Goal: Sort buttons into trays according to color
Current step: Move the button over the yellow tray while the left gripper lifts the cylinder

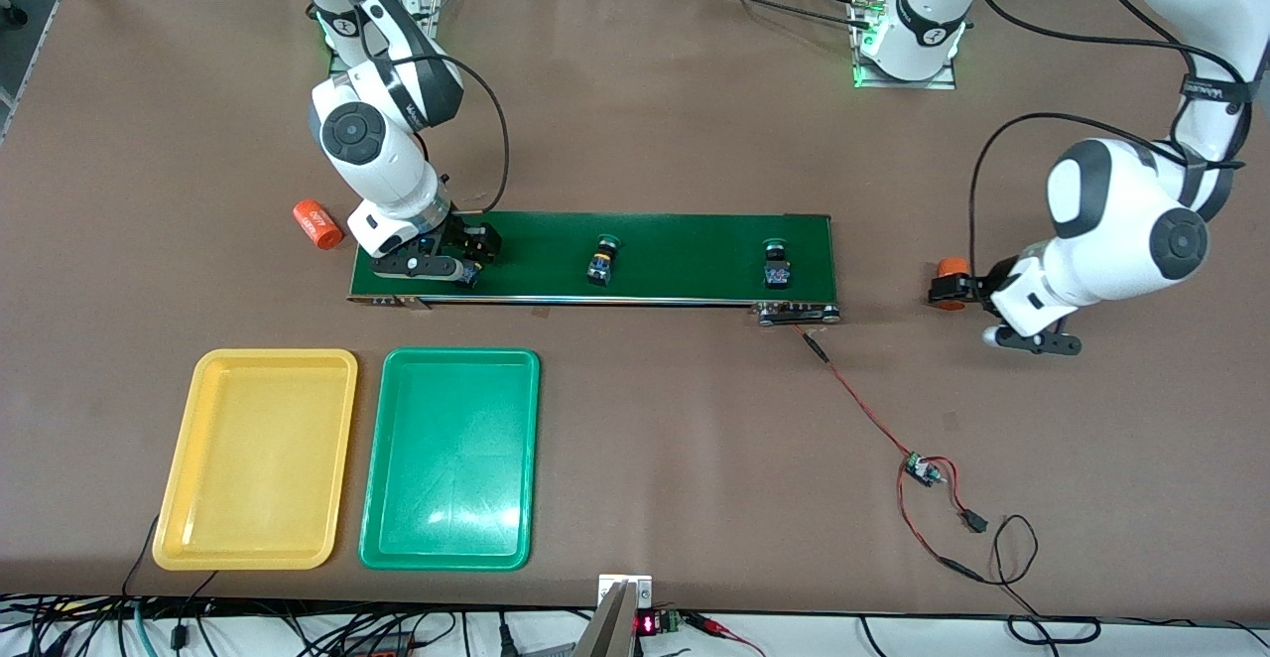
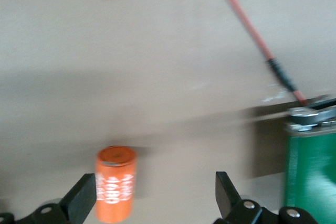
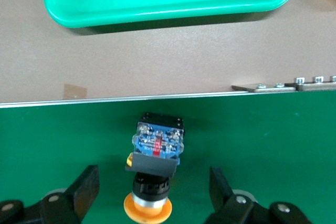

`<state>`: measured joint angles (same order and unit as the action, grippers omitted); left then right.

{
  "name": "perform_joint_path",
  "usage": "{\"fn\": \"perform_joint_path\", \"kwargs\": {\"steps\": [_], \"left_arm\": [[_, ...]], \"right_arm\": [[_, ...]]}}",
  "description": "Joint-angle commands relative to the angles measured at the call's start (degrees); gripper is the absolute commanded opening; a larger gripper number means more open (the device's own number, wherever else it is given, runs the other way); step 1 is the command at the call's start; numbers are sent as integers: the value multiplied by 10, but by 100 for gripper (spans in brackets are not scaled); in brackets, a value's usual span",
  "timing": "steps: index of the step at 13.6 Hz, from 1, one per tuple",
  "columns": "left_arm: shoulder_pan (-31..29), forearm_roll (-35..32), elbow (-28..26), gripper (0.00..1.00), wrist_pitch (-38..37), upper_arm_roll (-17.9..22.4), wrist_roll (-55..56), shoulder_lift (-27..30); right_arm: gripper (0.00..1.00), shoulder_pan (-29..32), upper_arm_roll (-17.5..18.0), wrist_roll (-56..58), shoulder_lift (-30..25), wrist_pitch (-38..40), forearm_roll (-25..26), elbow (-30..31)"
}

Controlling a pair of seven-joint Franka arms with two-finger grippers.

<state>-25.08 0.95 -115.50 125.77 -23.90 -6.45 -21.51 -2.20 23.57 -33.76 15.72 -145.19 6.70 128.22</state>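
Note:
My right gripper [image 3: 155, 187] [image 1: 458, 262] is low over the conveyor belt's [image 1: 685, 240] end toward the right arm. It is open around a yellow-orange button [image 3: 156, 156] lying on its side, and neither finger touches it. Two green-capped buttons [image 1: 602, 258] [image 1: 776, 263] lie farther along the belt. The yellow tray [image 1: 258, 459] and the green tray [image 1: 451, 459] sit nearer the front camera, and nothing lies in them. My left gripper [image 2: 155, 198] [image 1: 954, 287] is open off the belt's other end, around an upright orange cylinder [image 2: 115, 182] that stands close to one finger.
A second orange cylinder [image 1: 317, 224] lies on the table beside the belt's end near the right arm. A red wire [image 1: 863, 409] runs from the belt's motor end to a small circuit board [image 1: 923, 468] and loose leads. Cables hang along the table's front edge.

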Motion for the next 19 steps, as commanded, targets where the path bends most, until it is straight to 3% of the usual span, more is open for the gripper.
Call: {"fn": "perform_joint_path", "kwargs": {"steps": [1, 3, 6, 8, 11, 14, 16, 19], "left_arm": [[-3, -66, 3, 100, 2, 4, -8, -23], [-6, -102, -2, 100, 3, 4, -8, -34], [-7, -104, -23, 100, 24, 4, -8, -42], [-17, -104, -80, 100, 106, 4, -8, -41], [-17, -104, -104, 100, 134, 4, -8, -40], [-29, -104, -109, 74, 133, 4, -22, -38], [-40, -104, -113, 60, 133, 4, -38, -38], [-43, -104, -116, 7, 126, 3, -42, -32]], "right_arm": [[70, 4, -7, 2, 16, -10, 29, -7], [63, 4, -19, 2, 31, -15, 40, -15], [30, 7, -27, 18, 32, -18, 48, -17], [11, 20, -32, 40, 31, 8, 42, -44], [6, 25, -37, 70, 27, 138, 40, -125], [6, 64, -53, 195, 20, 234, 38, -198], [6, 102, -53, 262, 13, 240, 38, -202], [7, 155, -53, 366, 31, 231, 39, -211]]}}
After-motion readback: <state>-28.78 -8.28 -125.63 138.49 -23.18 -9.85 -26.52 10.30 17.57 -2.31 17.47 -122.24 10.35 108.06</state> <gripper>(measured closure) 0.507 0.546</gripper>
